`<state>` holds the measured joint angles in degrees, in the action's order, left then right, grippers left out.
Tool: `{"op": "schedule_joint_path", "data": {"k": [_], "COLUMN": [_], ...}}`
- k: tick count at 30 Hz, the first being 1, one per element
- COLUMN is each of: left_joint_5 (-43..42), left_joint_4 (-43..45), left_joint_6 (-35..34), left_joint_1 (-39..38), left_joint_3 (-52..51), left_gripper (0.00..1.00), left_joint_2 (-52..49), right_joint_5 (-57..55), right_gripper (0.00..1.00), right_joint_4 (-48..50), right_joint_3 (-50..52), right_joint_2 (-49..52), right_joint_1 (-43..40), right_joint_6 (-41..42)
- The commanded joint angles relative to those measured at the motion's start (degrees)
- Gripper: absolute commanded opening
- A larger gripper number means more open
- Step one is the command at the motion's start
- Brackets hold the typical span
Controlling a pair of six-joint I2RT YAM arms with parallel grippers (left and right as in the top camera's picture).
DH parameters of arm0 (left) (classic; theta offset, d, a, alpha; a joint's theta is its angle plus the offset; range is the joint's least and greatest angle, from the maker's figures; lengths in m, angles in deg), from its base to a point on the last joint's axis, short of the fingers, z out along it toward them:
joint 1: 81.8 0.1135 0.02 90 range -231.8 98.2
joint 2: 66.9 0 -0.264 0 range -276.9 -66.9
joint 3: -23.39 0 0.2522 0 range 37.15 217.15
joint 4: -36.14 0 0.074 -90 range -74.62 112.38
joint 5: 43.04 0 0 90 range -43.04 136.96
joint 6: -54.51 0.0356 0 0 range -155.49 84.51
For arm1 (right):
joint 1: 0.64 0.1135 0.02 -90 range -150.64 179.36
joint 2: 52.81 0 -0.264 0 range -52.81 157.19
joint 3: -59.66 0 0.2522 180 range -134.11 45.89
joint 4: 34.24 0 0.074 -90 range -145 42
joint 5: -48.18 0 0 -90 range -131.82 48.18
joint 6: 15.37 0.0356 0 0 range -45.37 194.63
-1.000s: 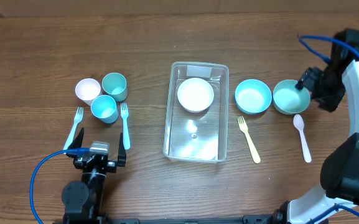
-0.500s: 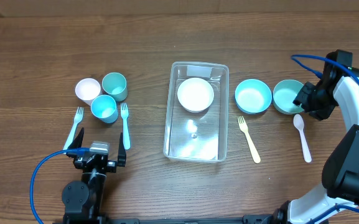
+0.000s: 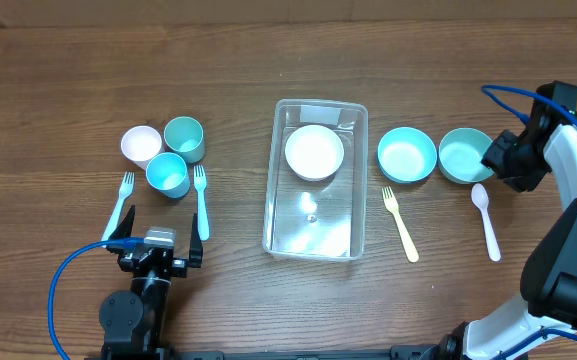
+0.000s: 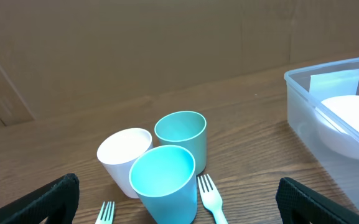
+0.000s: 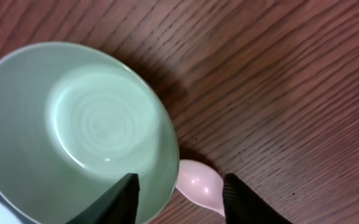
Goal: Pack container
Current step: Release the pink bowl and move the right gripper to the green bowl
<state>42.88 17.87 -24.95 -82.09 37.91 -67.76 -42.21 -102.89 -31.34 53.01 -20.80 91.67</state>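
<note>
The clear container [image 3: 277, 180] stands mid-table with a white bowl [image 3: 314, 152] inside at its far end; it also shows in the left wrist view [image 4: 303, 99]. My right gripper [image 3: 498, 160] is open, one finger over the rim of the pale green bowl [image 3: 460, 155], the other outside it above the white spoon [image 3: 486, 215]. In the right wrist view the fingers [image 5: 179, 190] straddle the green bowl's [image 5: 73, 124] rim beside the spoon's head [image 5: 198, 183]. My left gripper [image 3: 158, 250] is open and empty near the front edge, in front of the cups [image 4: 163, 180].
A teal bowl [image 3: 406, 154] sits between the container and the green bowl. A yellow fork [image 3: 400, 223] lies in front of it. A white cup [image 3: 140, 144] and two teal cups [image 3: 183, 138] stand at left with a blue fork [image 3: 119, 205] and a teal fork [image 3: 201, 200].
My right gripper has shifted over the green bowl's right side, dropping lower toward the rim and spoon. The left arm has not moved.
</note>
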Motion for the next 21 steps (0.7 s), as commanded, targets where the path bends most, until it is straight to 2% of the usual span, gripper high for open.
{"op": "schedule_joint_path", "data": {"k": [1,11,15,21], "left_joint_5": [-0.4,-0.4,-0.4,-0.4], "left_joint_4": [0.1,0.1,0.1,0.1], "left_joint_6": [0.6,0.6,0.6,0.6], "left_joint_1": [-0.1,-0.1,-0.1,-0.1], "left_joint_3": [-0.3,-0.3,-0.3,-0.3], "left_gripper": [1.0,1.0,1.0,1.0], "left_joint_2": [0.6,0.6,0.6,0.6], "right_joint_5": [0.2,3.5,3.5,3.5], "right_gripper": [0.42,0.39,0.25,0.16], "right_joint_4": [1.8,11.0,10.9,10.6], "right_joint_3": [0.8,8.9,8.9,8.9], "right_joint_2": [0.7,0.7,0.7,0.7], "right_joint_1": [-0.2,-0.2,-0.2,-0.2], "right_joint_6": [0.6,0.5,0.5,0.5]}}
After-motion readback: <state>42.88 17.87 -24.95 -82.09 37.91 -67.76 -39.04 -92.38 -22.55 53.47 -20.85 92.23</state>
